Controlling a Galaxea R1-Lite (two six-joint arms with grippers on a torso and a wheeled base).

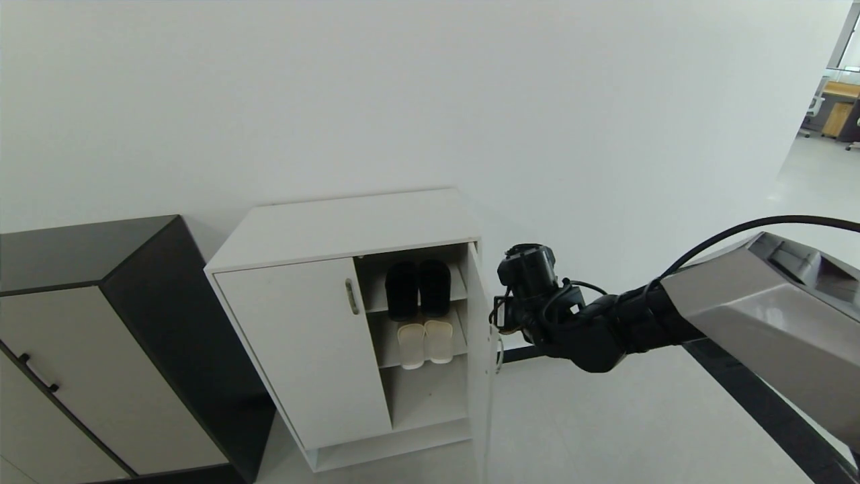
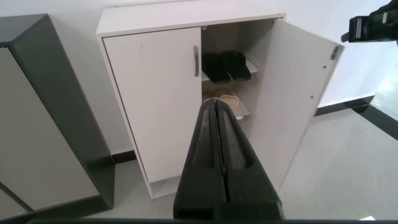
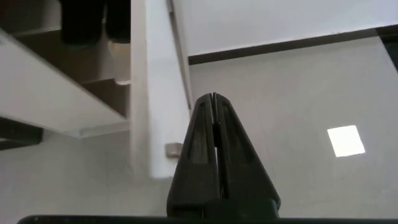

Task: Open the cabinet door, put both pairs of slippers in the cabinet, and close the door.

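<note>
Hiding part of white slippers (image 2: 232,98), left end effector (image 2: 214,103) sits clenched; right end effector (image 3: 214,97) clenched beside door (image 3: 152,93).

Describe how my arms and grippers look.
The right arm has a boxy silver-grey shell, then rounded black segments, with a black cable arching over it. The left gripper and right gripper are matte black, each tapering to a narrow wedge.

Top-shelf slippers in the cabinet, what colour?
Black. The top-shelf slippers show best in the head view, above the cream pair.
</note>
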